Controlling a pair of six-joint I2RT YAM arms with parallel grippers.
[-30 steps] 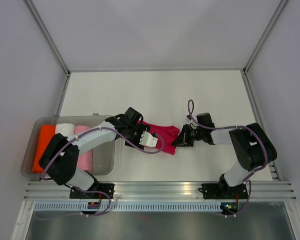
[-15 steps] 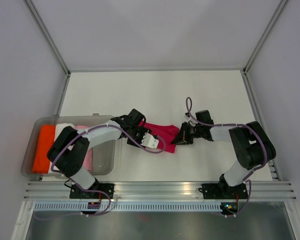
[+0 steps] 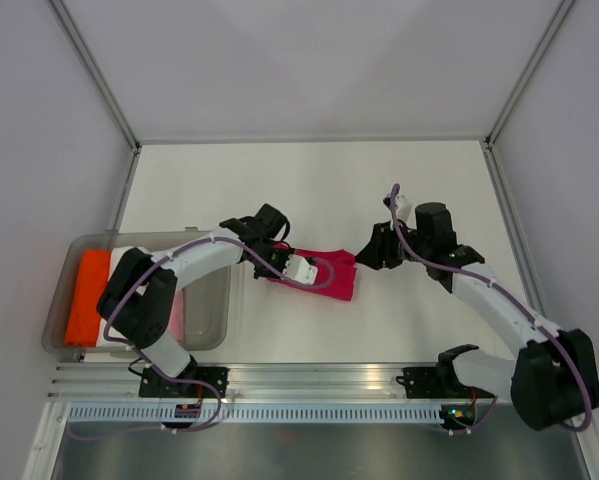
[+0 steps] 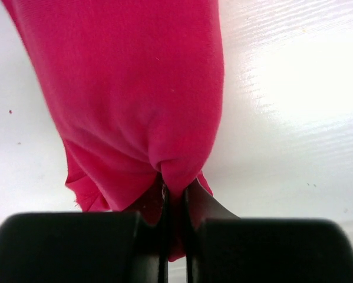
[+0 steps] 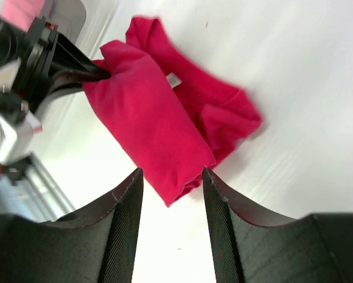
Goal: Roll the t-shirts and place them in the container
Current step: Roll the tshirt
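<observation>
Left wrist: left end effector pinches soft magenta t-shirt; right end effector gapes.

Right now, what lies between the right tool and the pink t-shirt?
Only bare white table: the right wrist view shows it inside the open right tool, just short of the pink t-shirt.

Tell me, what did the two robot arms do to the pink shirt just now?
The left gripper closed and pinched the pink t-shirt at its left end. The right gripper opened, let go of the right end and pulled back a little. The shirt stayed lying on the table; the clear tub with rolled shirts did not move.
</observation>
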